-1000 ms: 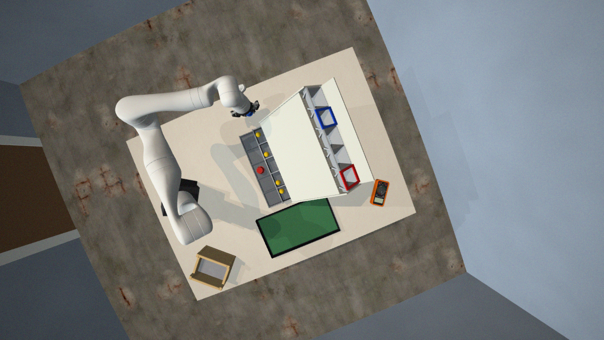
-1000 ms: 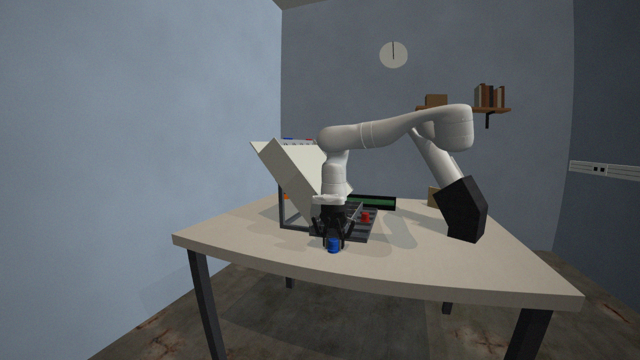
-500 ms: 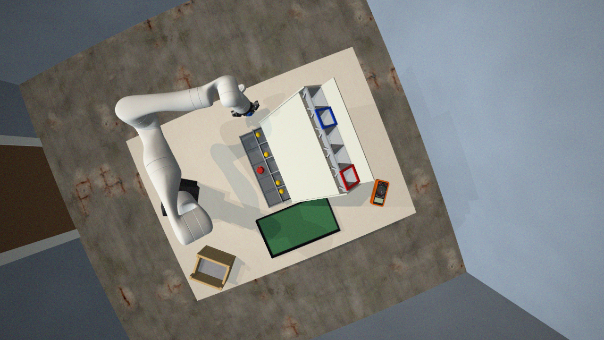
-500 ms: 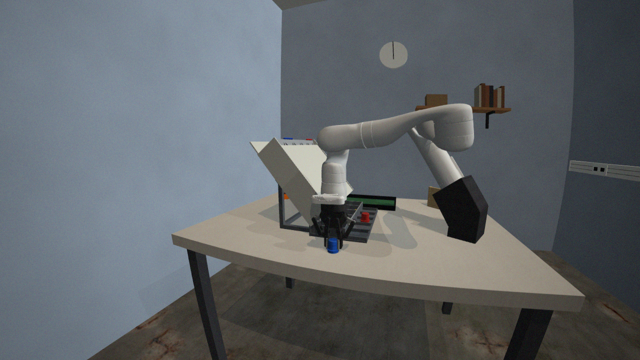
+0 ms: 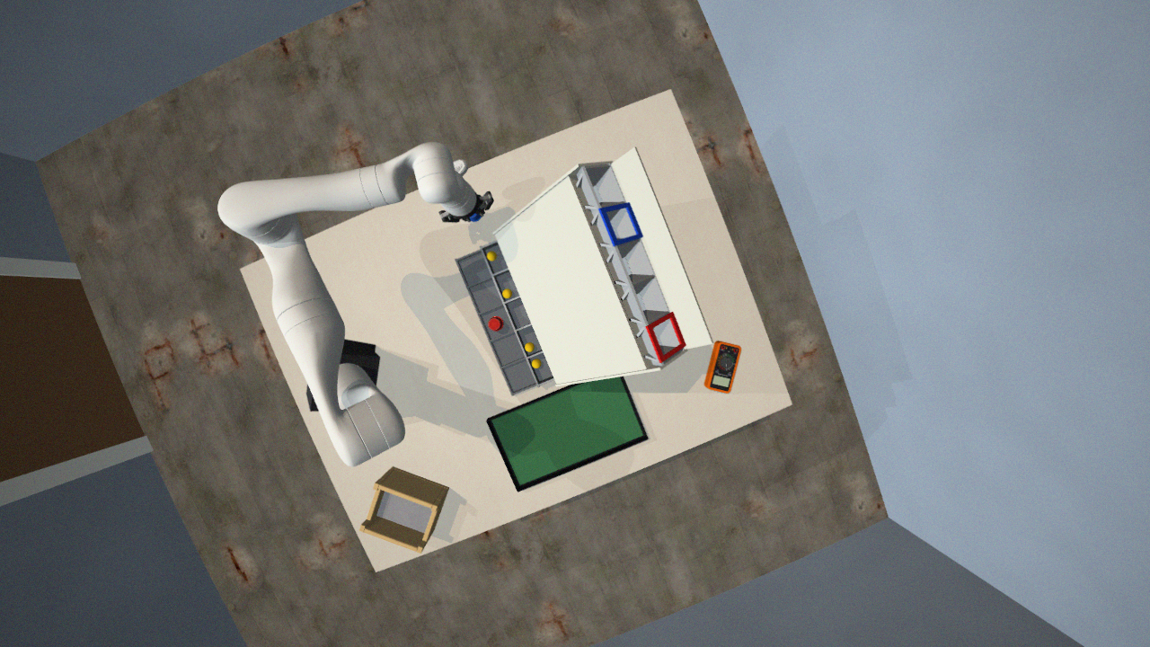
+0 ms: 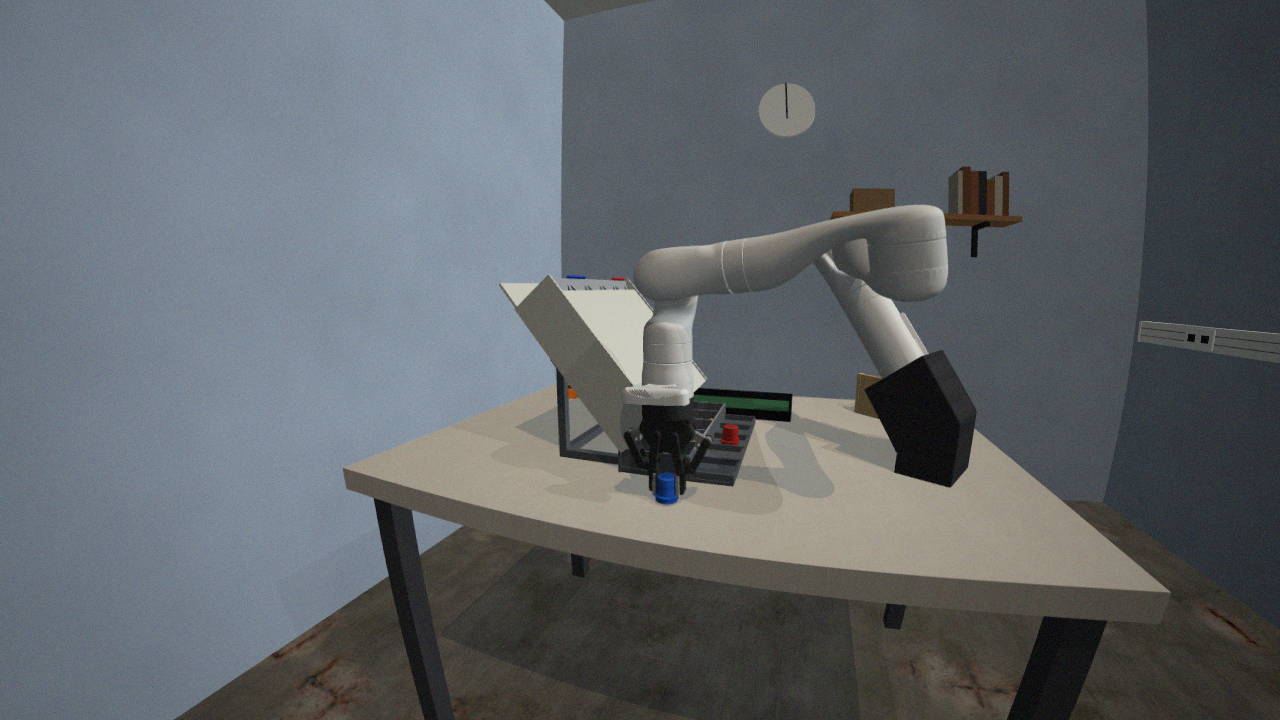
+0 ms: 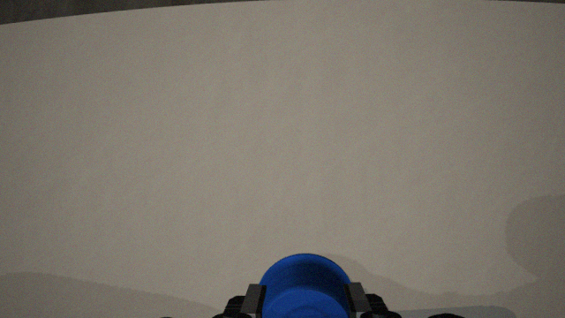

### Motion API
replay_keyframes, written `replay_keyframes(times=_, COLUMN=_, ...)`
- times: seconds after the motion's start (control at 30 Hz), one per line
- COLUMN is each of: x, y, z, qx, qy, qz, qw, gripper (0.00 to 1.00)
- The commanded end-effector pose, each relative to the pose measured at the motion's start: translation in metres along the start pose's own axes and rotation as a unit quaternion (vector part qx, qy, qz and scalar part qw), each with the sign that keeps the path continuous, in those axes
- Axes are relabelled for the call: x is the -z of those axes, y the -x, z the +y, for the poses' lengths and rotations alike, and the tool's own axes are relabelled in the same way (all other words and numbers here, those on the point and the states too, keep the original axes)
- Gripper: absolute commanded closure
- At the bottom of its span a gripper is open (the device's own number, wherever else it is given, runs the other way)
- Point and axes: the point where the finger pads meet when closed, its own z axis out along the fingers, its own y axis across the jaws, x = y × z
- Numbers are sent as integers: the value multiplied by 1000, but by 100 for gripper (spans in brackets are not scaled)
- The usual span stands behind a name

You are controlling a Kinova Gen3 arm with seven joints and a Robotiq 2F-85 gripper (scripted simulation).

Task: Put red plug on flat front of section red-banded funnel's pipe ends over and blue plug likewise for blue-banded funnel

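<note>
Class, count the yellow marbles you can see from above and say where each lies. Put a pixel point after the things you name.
4: two marbles [image 5: 490, 255] [image 5: 506, 293] toward the gripper's [image 5: 467, 210] end of the tray's [image 5: 505, 371] back row, two [image 5: 528, 347] [image 5: 536, 363] toward its other end. The cover may hide more.

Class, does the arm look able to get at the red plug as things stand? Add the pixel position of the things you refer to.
Probably not yet: its pincer [image 5: 474, 216] [image 6: 666, 488] [image 7: 305, 300] is shut on the blue plug [image 6: 665, 488] [image 7: 305, 283]. Otherwise, the red plug [image 5: 495, 323] [image 6: 730, 435] seems uncovered from above.

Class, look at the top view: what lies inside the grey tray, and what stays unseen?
The grey tray holds a red plug and four yellow marbles. The cream cover may hide more.
</note>
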Motion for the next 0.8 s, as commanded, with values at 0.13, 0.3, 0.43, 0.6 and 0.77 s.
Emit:
replay_keyframes(times=0.13, x=110, y=-1, z=0, qx=0, qy=1, qz=4, qw=1000, gripper=100)
replay_keyframes(times=0.3, x=110, y=-1, z=0, qx=0, qy=1, qz=4, qw=1000, gripper=100)
replay_keyframes(times=0.43, x=110, y=-1, z=0, qx=0, qy=1, qz=4, qw=1000, gripper=100)
replay_keyframes(times=0.6, x=107, y=-1, z=2, qx=-157, qy=3, qz=5, qw=988, gripper=100)
replay_keyframes(times=0.77, x=107, y=-1, z=2, qx=-249, qy=3, qz=5, qw=969, gripper=100)
